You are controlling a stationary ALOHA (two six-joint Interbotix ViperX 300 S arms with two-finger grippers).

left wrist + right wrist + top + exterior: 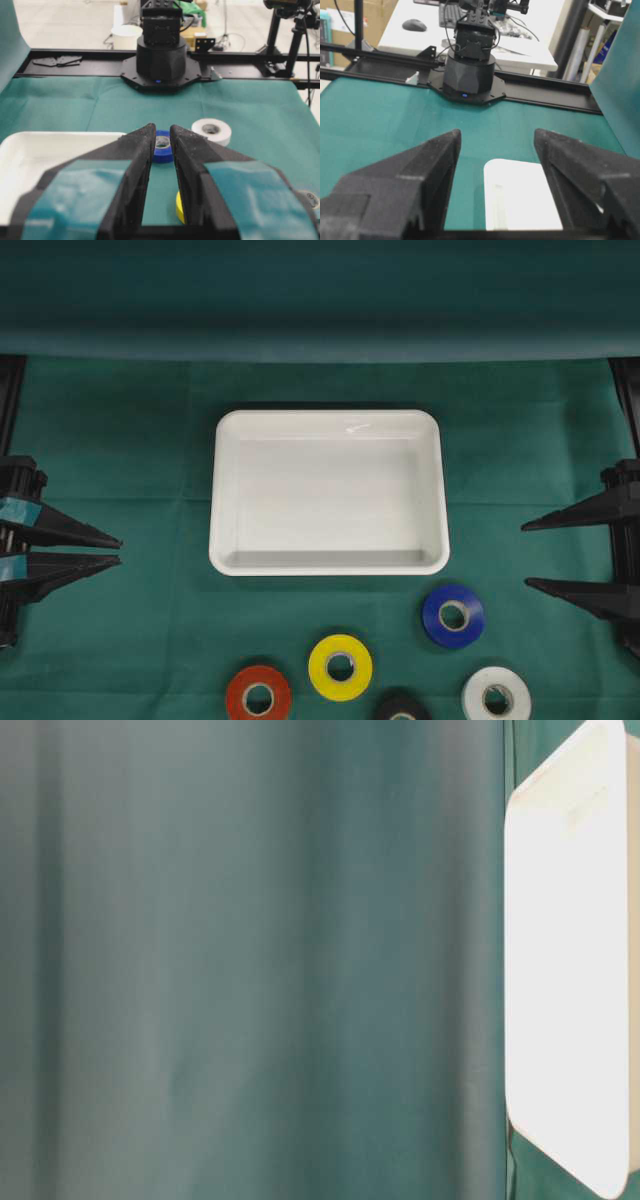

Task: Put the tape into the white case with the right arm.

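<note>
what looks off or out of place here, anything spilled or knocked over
Nothing stands out. The white case sits flat and empty, and the five tape rolls, including blue and yellow, lie flat on the green cloth.

We find no readable text, no label, brand, number or sign anywhere in these views, we see only plain unmarked surfaces, and the background clutter past the table is too small and blurred for us to read
</note>
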